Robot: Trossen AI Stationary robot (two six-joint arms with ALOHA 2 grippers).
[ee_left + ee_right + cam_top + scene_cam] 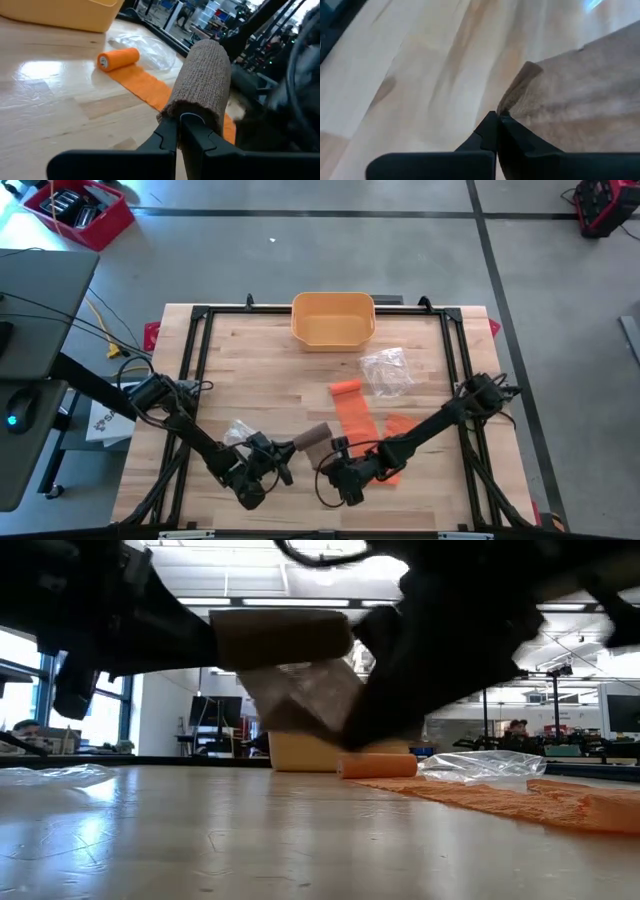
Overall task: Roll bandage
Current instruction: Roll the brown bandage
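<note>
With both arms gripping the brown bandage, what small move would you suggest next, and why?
Probably turn the left gripper to wind slack onto the brown bandage roll: its jaws clamp the roll's end, and the right gripper pinches the loose tail above the table.

The wooden table (pixel 250 370) carried a yellow bin (pixel 333 319) at its far edge and, just nearer, a crumpled clear plastic bag (pixel 387 370). An orange bandage (pixel 353 412) lay partly unrolled across the middle. Another clear wrapper (pixel 240 431) lay near the front left.
</note>
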